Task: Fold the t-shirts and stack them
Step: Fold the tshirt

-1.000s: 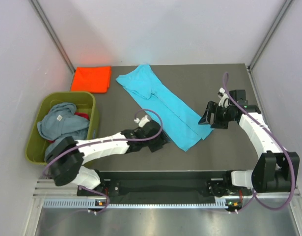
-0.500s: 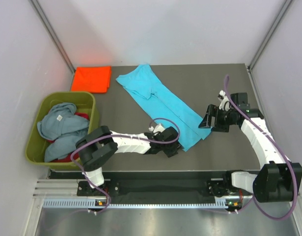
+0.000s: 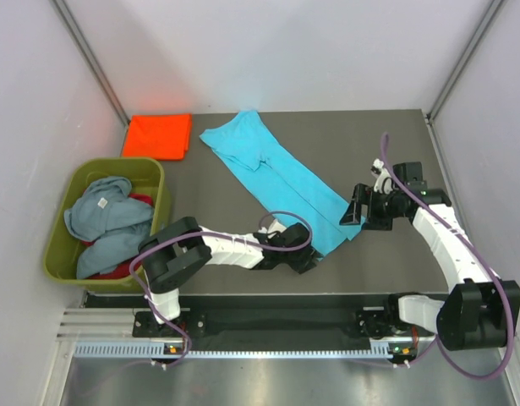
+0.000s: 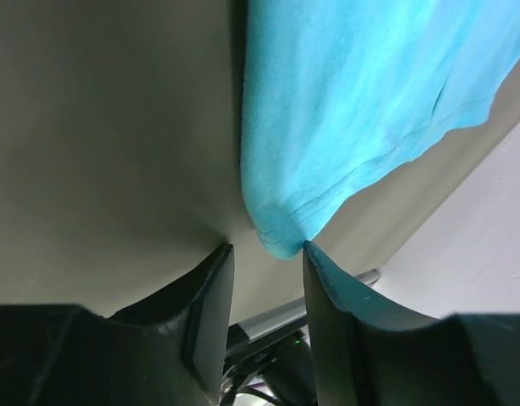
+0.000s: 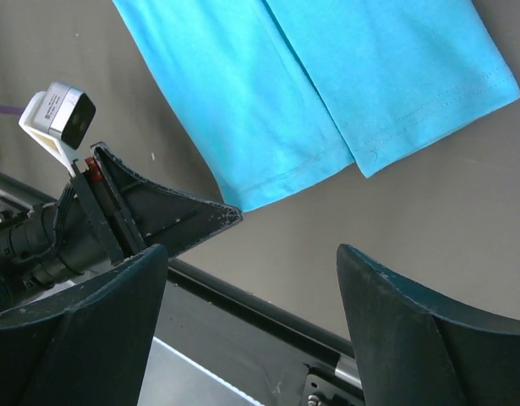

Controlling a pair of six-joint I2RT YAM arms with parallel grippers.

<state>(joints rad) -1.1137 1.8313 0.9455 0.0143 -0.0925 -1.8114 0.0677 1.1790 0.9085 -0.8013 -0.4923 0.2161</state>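
Observation:
The turquoise t-shirt (image 3: 281, 178) lies in a long folded strip running diagonally from the back centre to the front. My left gripper (image 3: 313, 258) is low on the table at the strip's near corner. In the left wrist view (image 4: 264, 249) it is open, and the shirt (image 4: 353, 101) has its corner just between the fingertips. My right gripper (image 3: 353, 208) is wide open at the strip's near right corner and hovers above the shirt (image 5: 310, 76). The orange-red shirt (image 3: 158, 135) lies folded at the back left. The grey-blue shirt (image 3: 107, 211) lies on the red one (image 3: 141, 200) in the tub.
The olive-green tub (image 3: 162, 190) stands at the left edge of the table. My left arm stretches across the front of the table from the left. The table's front edge and a metal rail lie just beyond the left fingers.
My left arm has reached further right along the front, bringing its gripper to the turquoise shirt's near corner. My right gripper has shifted slightly towards the front.

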